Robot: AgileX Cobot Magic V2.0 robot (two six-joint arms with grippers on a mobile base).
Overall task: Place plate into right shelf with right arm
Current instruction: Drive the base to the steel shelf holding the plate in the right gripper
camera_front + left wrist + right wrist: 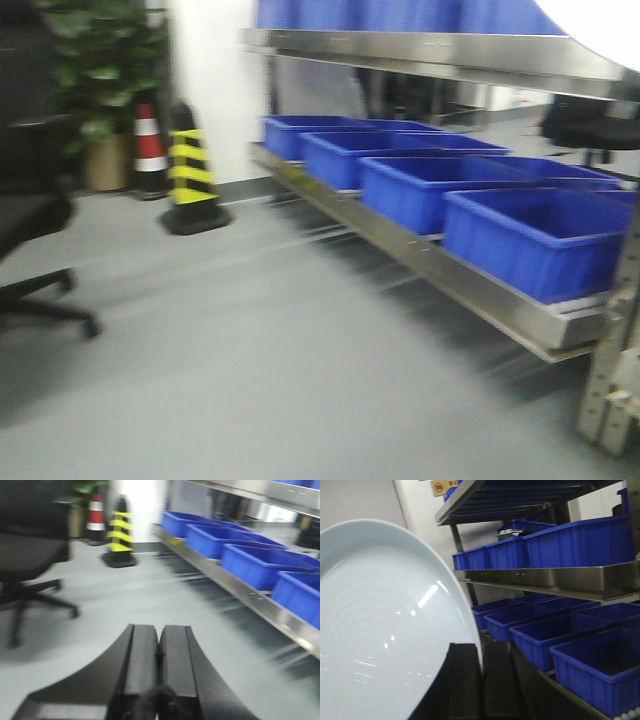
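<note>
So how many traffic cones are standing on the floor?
2. A red-and-white cone stands next to the potted plant. A black-and-yellow cone stands just beside it, on the side nearer the steel shelf. More could be hidden outside the picture.

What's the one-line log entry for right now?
right gripper shut on plate | left gripper shut, empty | plate outside right shelf

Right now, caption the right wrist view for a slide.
Right gripper clamps the white plate beside the steel shelf of blue bins.
</note>
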